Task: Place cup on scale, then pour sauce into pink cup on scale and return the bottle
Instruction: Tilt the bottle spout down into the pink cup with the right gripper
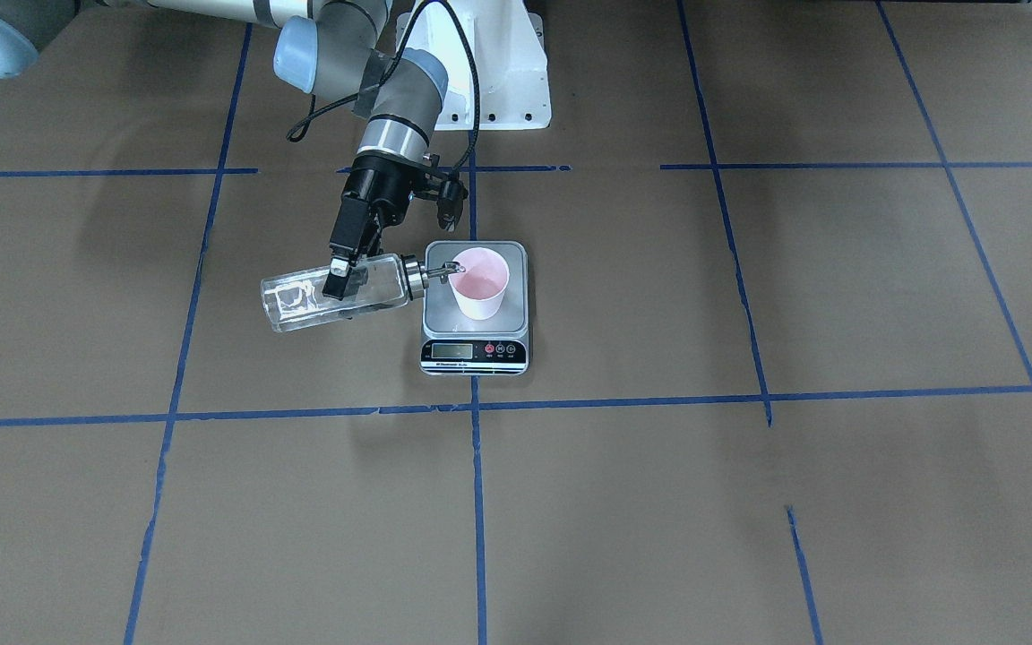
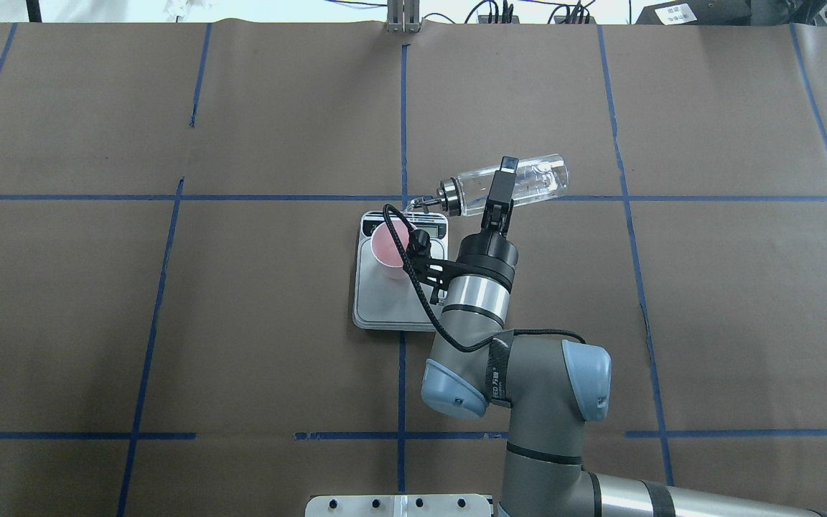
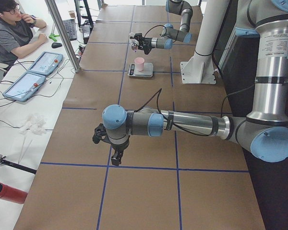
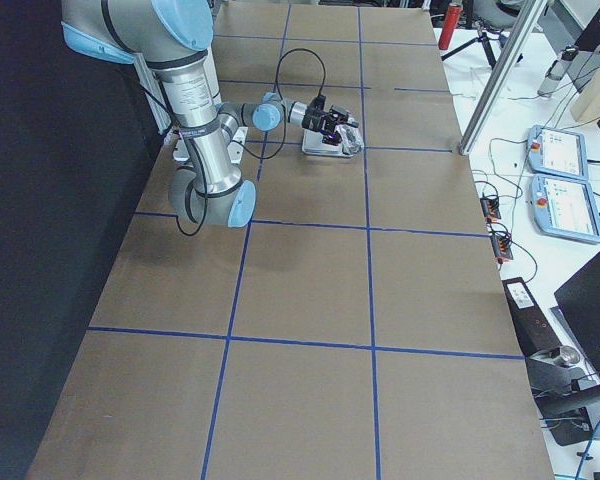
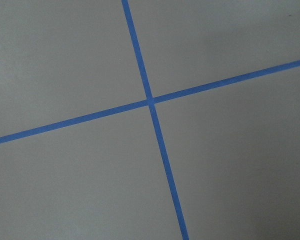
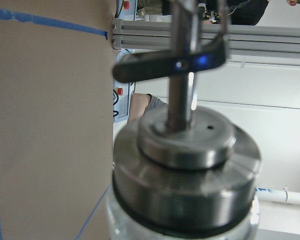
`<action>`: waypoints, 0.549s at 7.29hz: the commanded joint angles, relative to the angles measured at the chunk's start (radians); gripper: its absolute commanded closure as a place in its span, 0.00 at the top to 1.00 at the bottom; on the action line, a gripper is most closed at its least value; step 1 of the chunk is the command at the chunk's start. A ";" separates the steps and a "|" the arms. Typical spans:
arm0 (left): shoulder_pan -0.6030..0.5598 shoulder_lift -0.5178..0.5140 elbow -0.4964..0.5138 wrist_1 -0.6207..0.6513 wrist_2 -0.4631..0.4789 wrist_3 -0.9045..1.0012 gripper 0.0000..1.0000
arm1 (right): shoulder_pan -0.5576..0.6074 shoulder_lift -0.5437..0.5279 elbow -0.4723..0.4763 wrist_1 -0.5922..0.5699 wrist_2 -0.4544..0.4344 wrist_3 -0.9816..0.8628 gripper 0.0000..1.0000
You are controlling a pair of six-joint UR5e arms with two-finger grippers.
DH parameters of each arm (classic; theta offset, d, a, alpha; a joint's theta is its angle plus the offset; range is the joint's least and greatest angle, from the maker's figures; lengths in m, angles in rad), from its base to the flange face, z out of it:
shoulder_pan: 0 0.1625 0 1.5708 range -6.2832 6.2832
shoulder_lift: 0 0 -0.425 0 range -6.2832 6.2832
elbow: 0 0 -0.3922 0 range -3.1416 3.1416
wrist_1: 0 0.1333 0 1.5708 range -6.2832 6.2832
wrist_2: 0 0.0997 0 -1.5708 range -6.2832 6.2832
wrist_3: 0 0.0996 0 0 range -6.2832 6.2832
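Note:
The pink cup [image 1: 480, 283] stands upright on the scale [image 1: 475, 352] at the table's middle; it also shows in the overhead view [image 2: 387, 245]. My right gripper [image 1: 338, 274] is shut on the clear glass bottle [image 1: 301, 301] and holds it tipped almost flat. The bottle's silver spout [image 1: 450, 268] reaches over the cup's rim. The wrist view shows the metal cap [image 6: 185, 165] close up. The clear sauce is hard to make out and I see no stream. My left gripper [image 3: 116, 156] hangs low over bare table, far from the scale; I cannot tell whether it is open.
Brown paper with blue tape lines [image 1: 475, 466] covers the table. The robot's white base [image 1: 489, 63] stands behind the scale. An operator [image 3: 9, 28] sits at a side bench with tablets [image 3: 33, 72]. The left wrist view shows only a tape crossing [image 5: 150, 101].

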 commanded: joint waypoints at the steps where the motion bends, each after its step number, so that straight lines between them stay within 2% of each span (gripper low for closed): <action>1: 0.000 0.000 0.000 0.000 0.000 0.000 1.00 | -0.003 -0.003 -0.001 0.000 -0.020 -0.045 0.00; 4: 0.000 0.000 0.000 0.000 0.000 0.000 1.00 | -0.003 -0.005 -0.001 0.000 -0.021 -0.067 0.00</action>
